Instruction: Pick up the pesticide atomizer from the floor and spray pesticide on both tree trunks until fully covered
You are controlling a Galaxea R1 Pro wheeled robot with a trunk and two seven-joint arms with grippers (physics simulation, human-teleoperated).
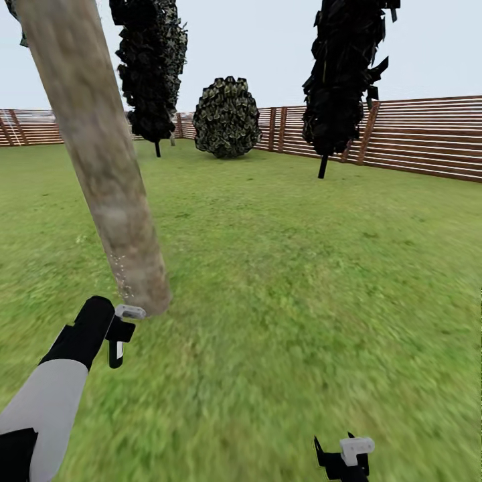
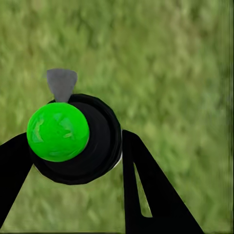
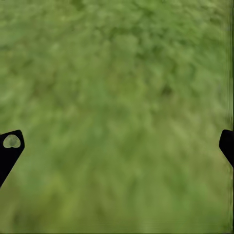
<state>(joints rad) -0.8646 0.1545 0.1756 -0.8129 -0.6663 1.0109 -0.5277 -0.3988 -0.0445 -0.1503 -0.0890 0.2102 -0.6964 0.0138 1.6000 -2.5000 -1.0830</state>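
The left gripper clamped the atomizer, nozzle beside the trunk. The right gripper was spread wide, empty, over lawn.

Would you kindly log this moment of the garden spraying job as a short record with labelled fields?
setting: green lawn with a brown slat fence behind
left end effector: shut on the pesticide atomizer, held close to the base of the tree trunk
atomizer nozzle: pale grey spray head pointing toward the trunk
pesticide: fine pale specks on the lower trunk
right end effector: open, holding nothing, over grass
background plants: two dark-leaved thin-stemmed trees, one round bush
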